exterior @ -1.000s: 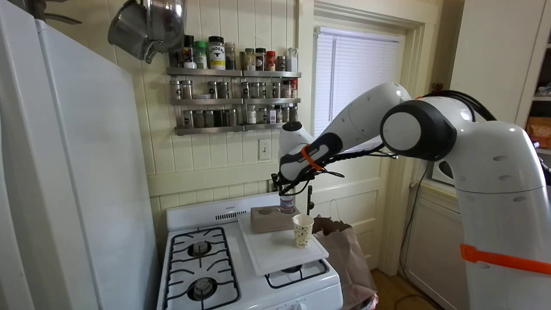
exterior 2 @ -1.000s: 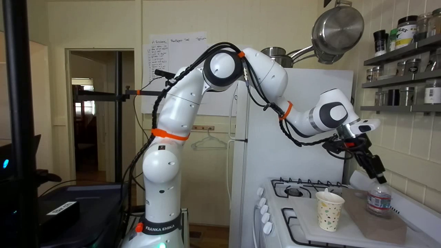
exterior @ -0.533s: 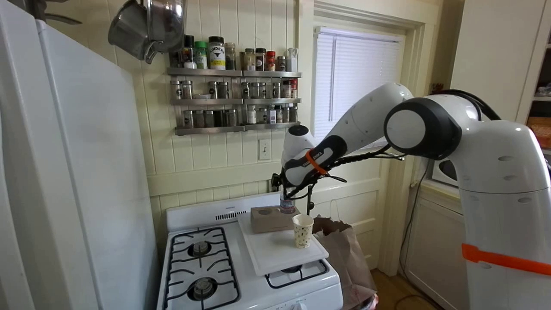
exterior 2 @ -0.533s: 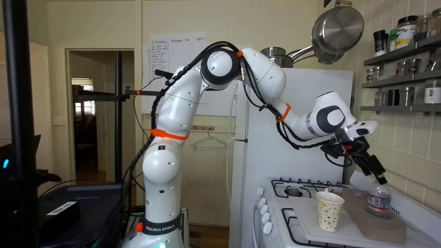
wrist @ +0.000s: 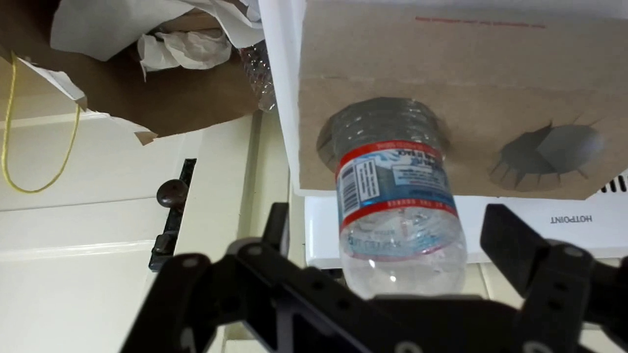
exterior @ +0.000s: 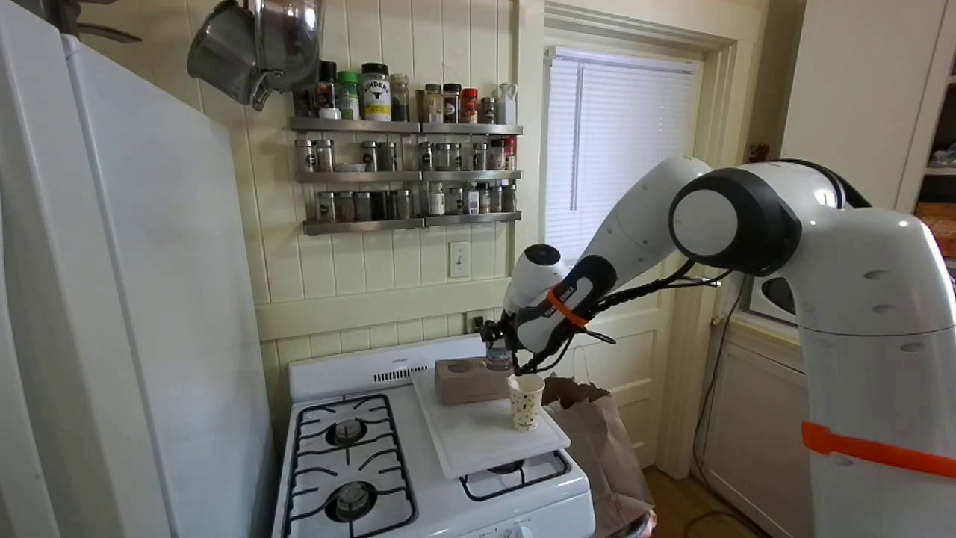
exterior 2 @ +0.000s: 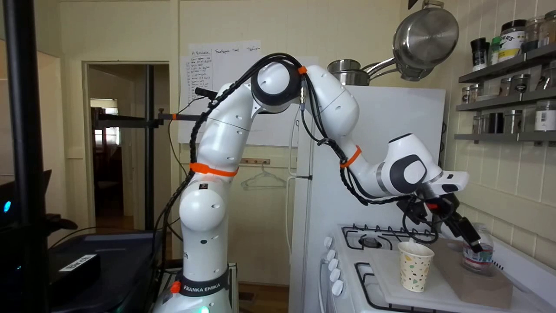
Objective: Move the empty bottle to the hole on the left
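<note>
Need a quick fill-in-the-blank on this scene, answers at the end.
The gripper is ____, not shut.
In the wrist view, the cardboard box shows ____ holes, counting the one where the bottle stands.
The bands edging its label are coloured ____.
Lettering on the stove reads ____.
Missing words: open; two; red; HOTPOINT.

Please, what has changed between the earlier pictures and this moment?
The black two-fingered gripper moved down and slightly back toward the robot's base. It is open now; whether it let go of anything I cannot tell. The clear plastic bottle with a red-and-blue label stayed in the brown cardboard box, and the speckled cream paper cup stayed on the flat white board.
</note>
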{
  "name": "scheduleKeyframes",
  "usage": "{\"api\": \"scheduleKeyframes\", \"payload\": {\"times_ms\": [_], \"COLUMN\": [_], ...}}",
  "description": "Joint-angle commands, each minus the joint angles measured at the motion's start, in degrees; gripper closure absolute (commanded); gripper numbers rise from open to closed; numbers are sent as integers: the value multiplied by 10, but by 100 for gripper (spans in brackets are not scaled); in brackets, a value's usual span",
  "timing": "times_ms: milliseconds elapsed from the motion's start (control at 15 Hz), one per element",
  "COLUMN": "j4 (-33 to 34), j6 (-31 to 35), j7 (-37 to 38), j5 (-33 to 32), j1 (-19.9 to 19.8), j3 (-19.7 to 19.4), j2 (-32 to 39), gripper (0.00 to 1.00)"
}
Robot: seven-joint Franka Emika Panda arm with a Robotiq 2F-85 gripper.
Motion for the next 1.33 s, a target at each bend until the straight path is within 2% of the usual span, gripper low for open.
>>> {"api": "scheduleKeyframes", "payload": {"times_ms": [0, 200, 800, 1267], "j4": [-29, -34, -26, 1], "j6": [50, 77, 89, 157], "j7": [17, 18, 9, 14], "j5": [-33, -47, -34, -38], "j1": [9, 16, 20, 49], "j3": [-25, -43, -34, -66], "j2": [0, 12, 45, 89], "gripper": [0, 0, 0, 0]}}
